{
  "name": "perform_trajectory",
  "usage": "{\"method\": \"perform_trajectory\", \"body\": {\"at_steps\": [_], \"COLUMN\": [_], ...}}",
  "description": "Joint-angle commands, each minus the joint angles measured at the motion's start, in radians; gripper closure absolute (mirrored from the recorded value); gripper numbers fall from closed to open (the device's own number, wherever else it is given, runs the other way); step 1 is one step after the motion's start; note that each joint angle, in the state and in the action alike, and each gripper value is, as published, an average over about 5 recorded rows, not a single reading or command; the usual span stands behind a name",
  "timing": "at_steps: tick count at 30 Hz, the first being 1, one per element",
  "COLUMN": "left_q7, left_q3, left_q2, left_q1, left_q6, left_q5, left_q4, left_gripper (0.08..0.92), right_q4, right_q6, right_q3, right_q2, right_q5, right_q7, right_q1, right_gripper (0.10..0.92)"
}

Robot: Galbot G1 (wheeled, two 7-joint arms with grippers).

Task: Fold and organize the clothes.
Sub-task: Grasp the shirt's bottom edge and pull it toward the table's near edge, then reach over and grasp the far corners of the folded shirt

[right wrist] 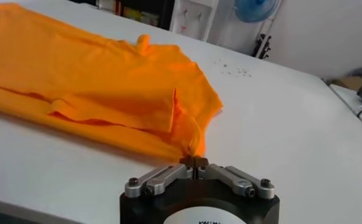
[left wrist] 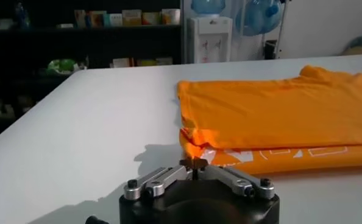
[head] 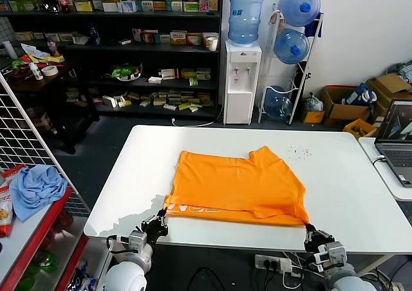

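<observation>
Left gripper (head: 162, 215): jaws closed on the near left corner of the orange T-shirt (head: 238, 185), at the near edge of the white table (head: 335, 194). In the left wrist view the fingertips (left wrist: 195, 164) meet on a pinch of orange fabric. The left arm reaches up from below the table edge.

Right gripper (head: 308, 228): jaws closed on the near right corner of the T-shirt, also at the near table edge; the right wrist view shows cloth pinched between the fingertips (right wrist: 194, 162). The right arm rises from below in the same way.

The T-shirt lies folded across the table centre, pale lettering (head: 196, 208) showing along its near strip.
</observation>
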Motion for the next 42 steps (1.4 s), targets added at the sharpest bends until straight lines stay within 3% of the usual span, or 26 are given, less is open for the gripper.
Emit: {"method": "perform_trajectory", "body": {"at_steps": [1, 11, 21, 26, 34, 42], "left_q7": [-0.015, -0.019, -0.006, -0.001, 0.003, 0.007], "left_q3": [0.001, -0.005, -0.039, -0.039, 0.031, 0.131], "left_q2": [0.024, 0.035, 0.073, 0.084, 0.083, 0.040], "left_q1": [0.114, 0.231, 0.224, 0.085, -0.220, -0.460], "left_q6": [0.024, 0.033, 0.058, 0.057, 0.054, 0.112], "left_q5": [0.012, 0.042, 0.051, 0.020, -0.084, -0.156], "left_q4": [-0.125, -0.182, -0.286, -0.250, -0.029, 0.196], "left_gripper": [0.900, 0.877, 0.600, 0.462, 0.232, 0.177], "right_q4": [0.077, 0.116, 0.246, 0.237, -0.008, -0.254], "right_q6": [-0.020, -0.034, -0.131, -0.134, -0.115, -0.215], "right_q3": [0.020, 0.057, 0.105, 0.115, 0.036, -0.098], "right_q2": [-0.015, -0.023, -0.089, -0.136, -0.188, -0.161], "right_q5": [0.002, 0.009, 0.140, 0.277, 0.399, 0.386], "right_q7": [0.012, 0.010, 0.033, 0.078, -0.014, -0.127], "right_q1": [-0.107, -0.173, -0.168, -0.053, 0.255, 0.563], "right_gripper": [0.901, 0.874, 0.593, 0.454, 0.235, 0.203]}}
